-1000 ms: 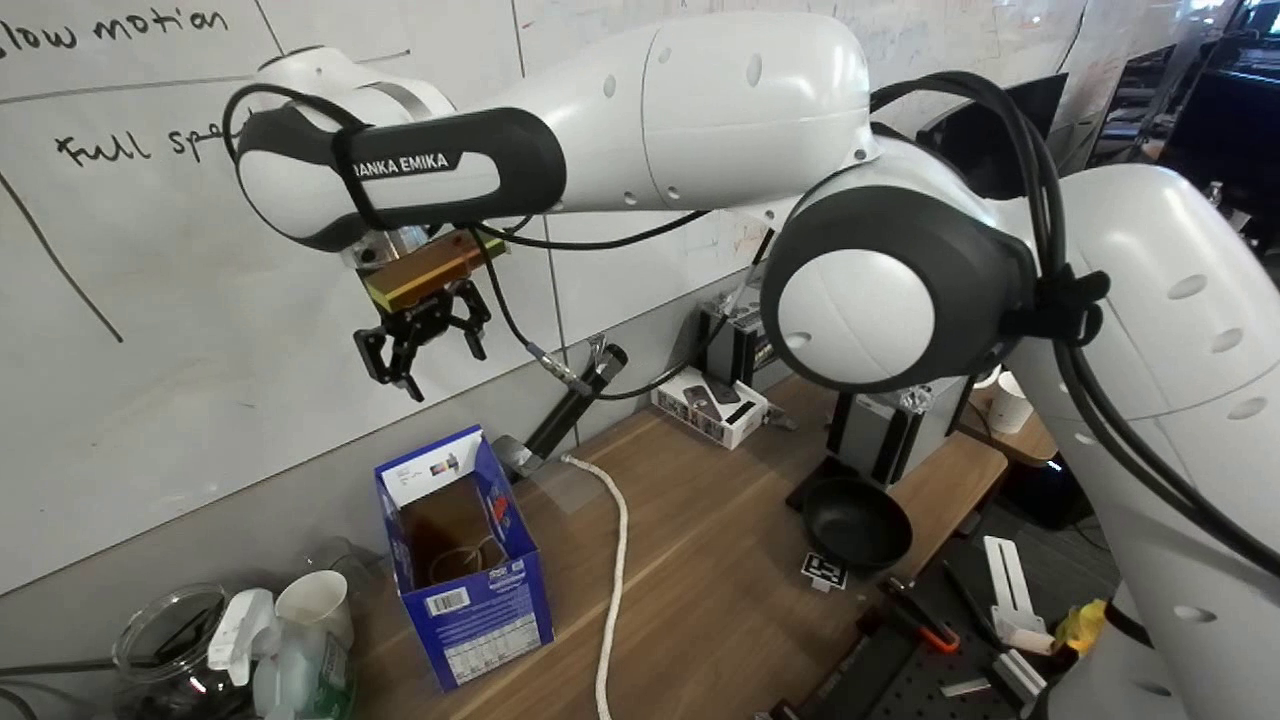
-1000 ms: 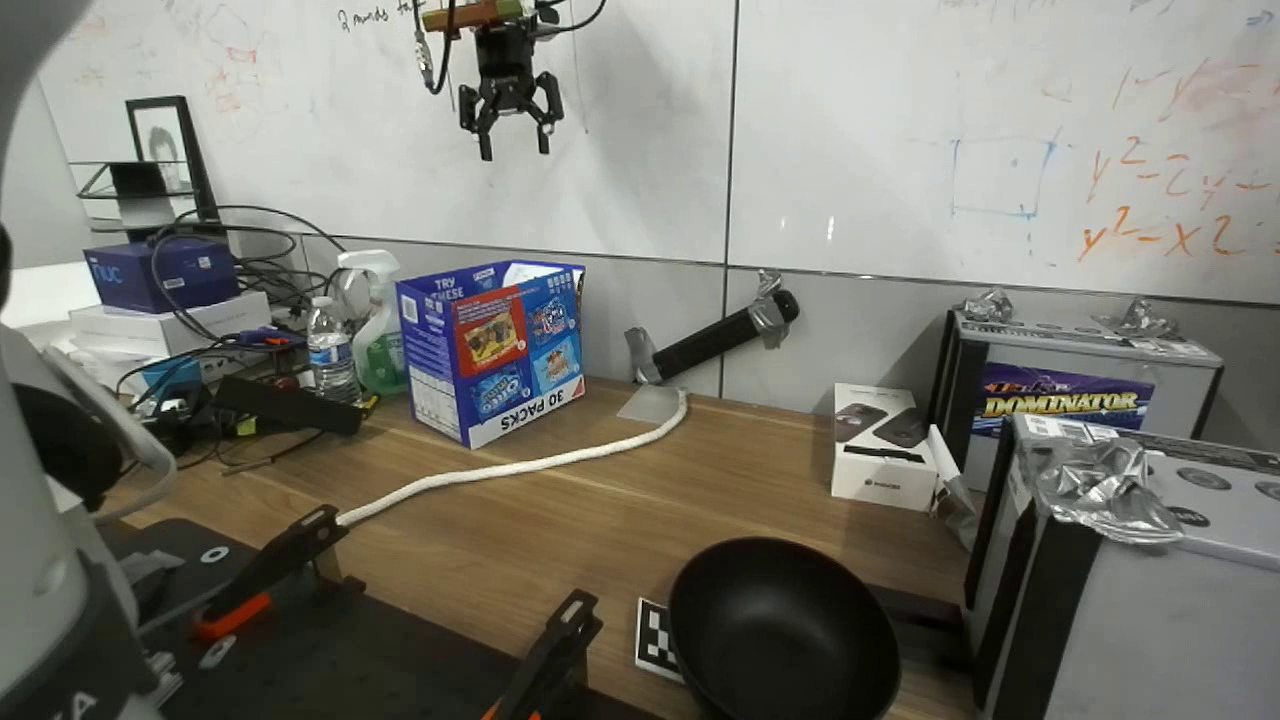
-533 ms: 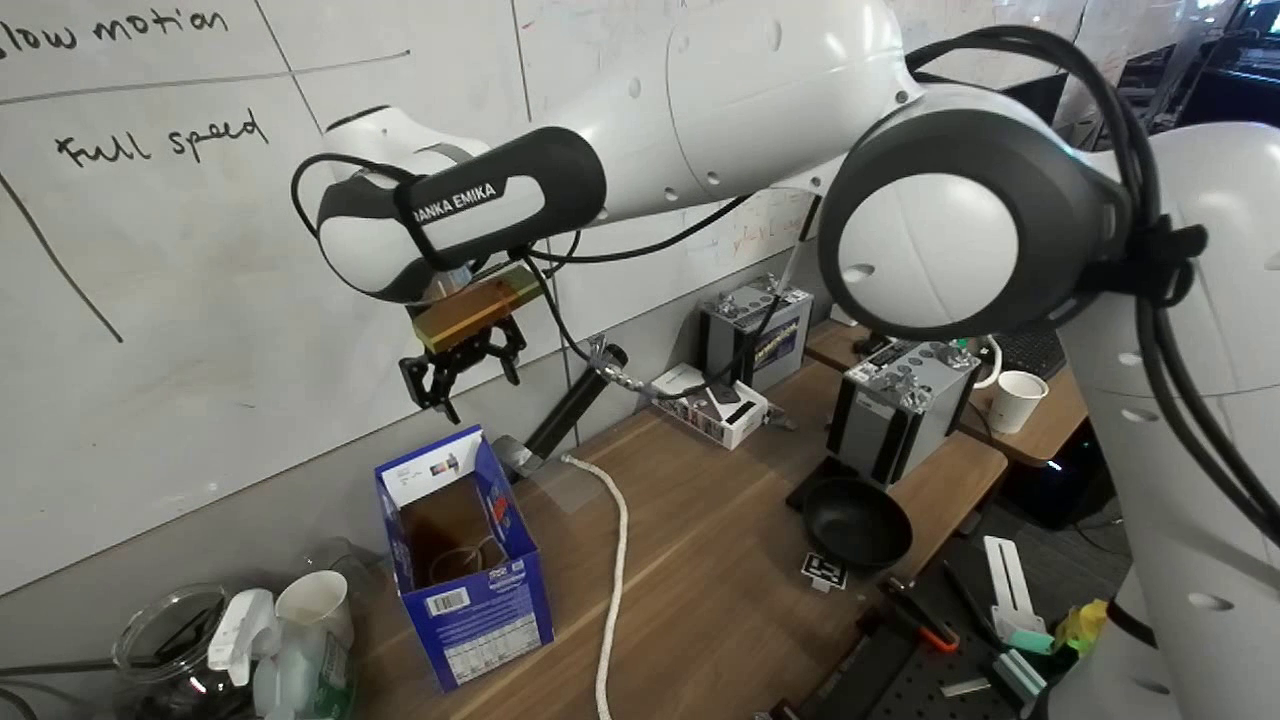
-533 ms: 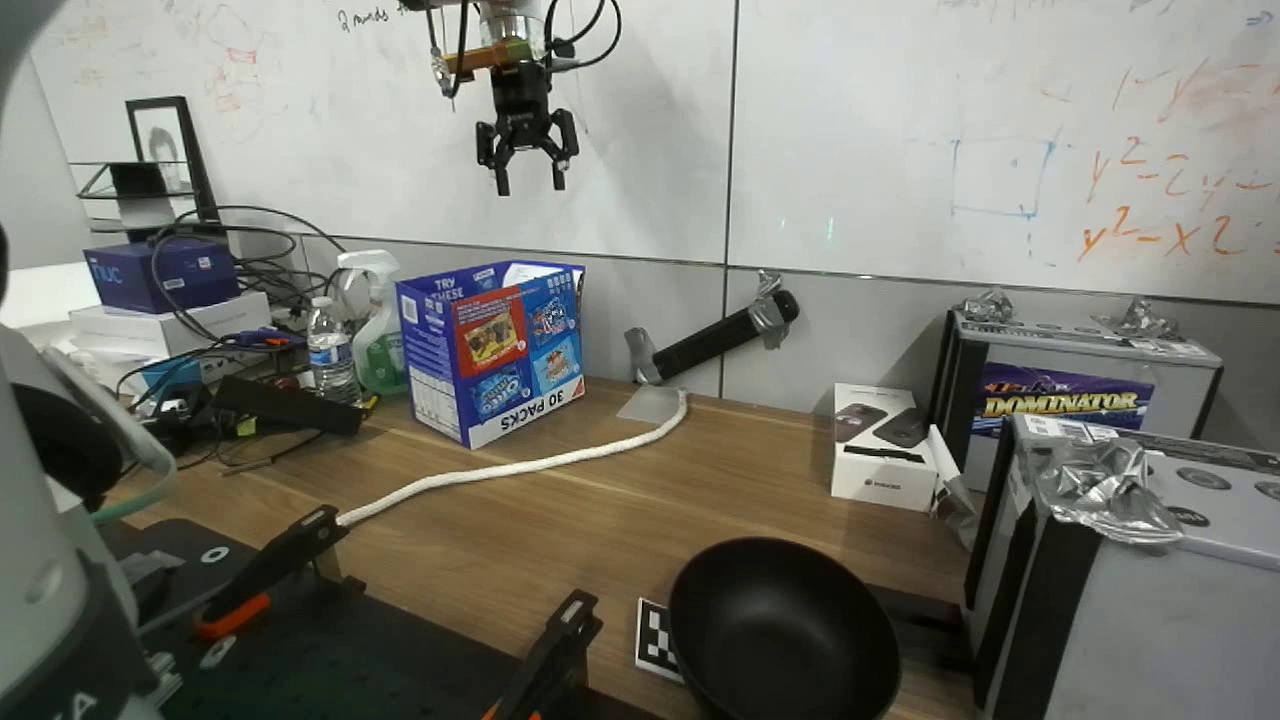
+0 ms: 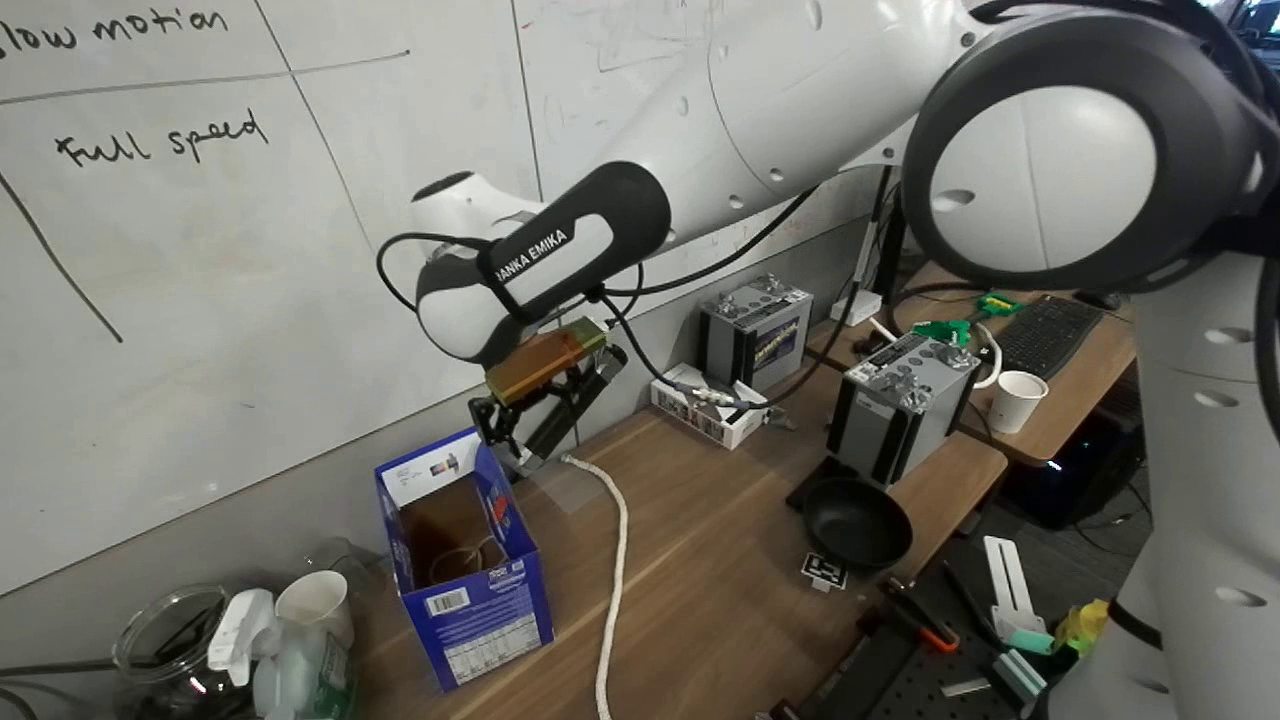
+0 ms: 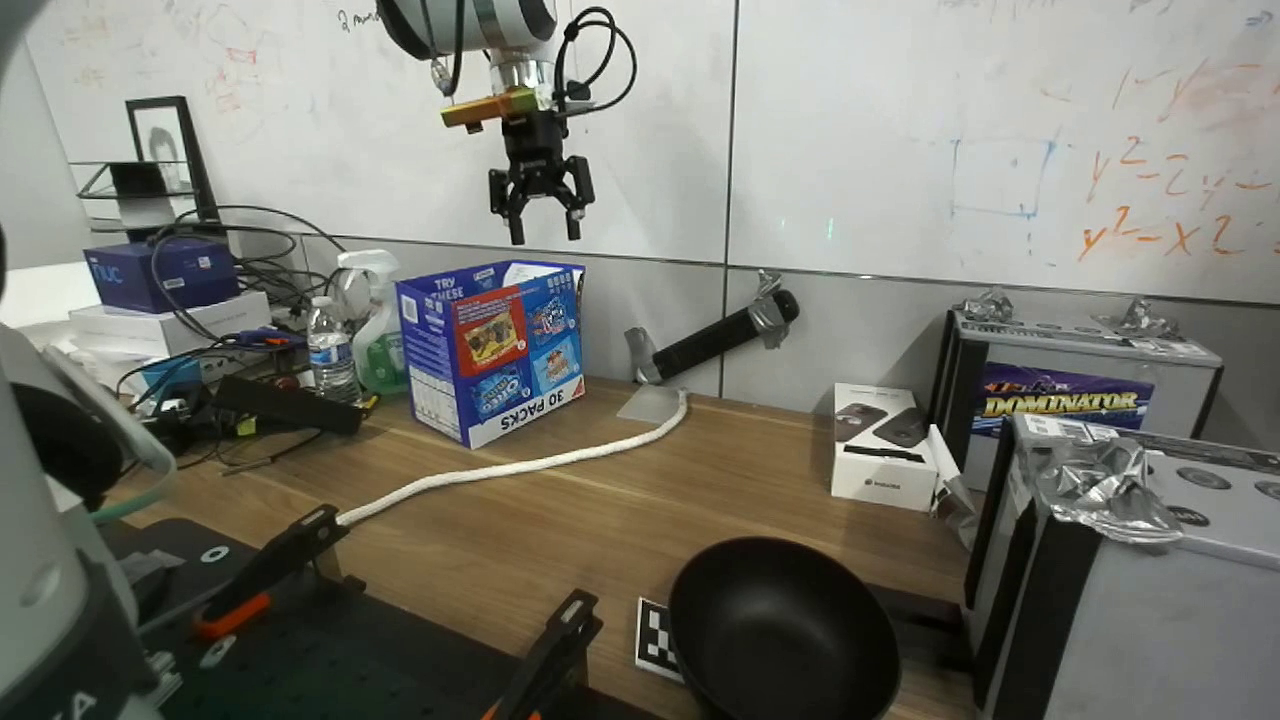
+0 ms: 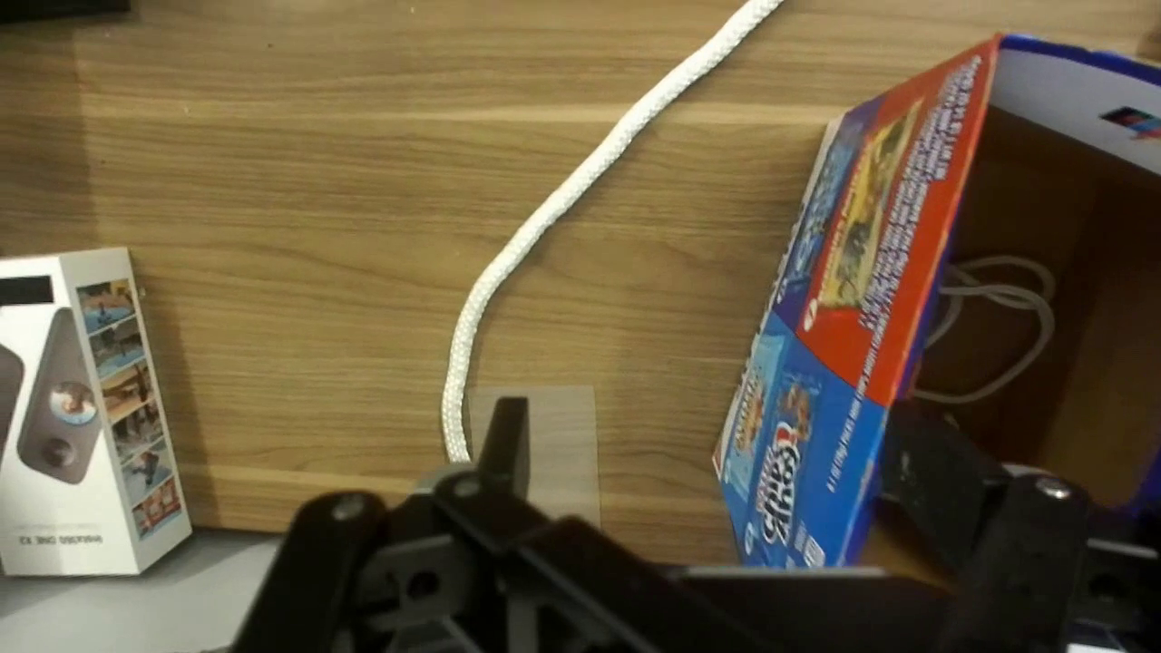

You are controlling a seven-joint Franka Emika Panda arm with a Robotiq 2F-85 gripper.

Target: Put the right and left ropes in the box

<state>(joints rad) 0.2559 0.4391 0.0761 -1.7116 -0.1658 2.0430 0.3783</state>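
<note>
Lowered since before, the gripper point(image 6: 545, 233) hangs upper centre in an exterior view, fingers spread; one rope point(image 6: 545, 463) lies mid-frame; at the wrist view's right, the box point(image 7: 907, 299) holds another rope point(image 7: 998, 292).

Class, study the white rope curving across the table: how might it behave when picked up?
The rope will probably be floppy, since it bends smoothly along the table. Being long and thin, it would likely sag on both sides if lifted mid-length. Its woven-looking surface suggests it may not be very slippery.
</note>
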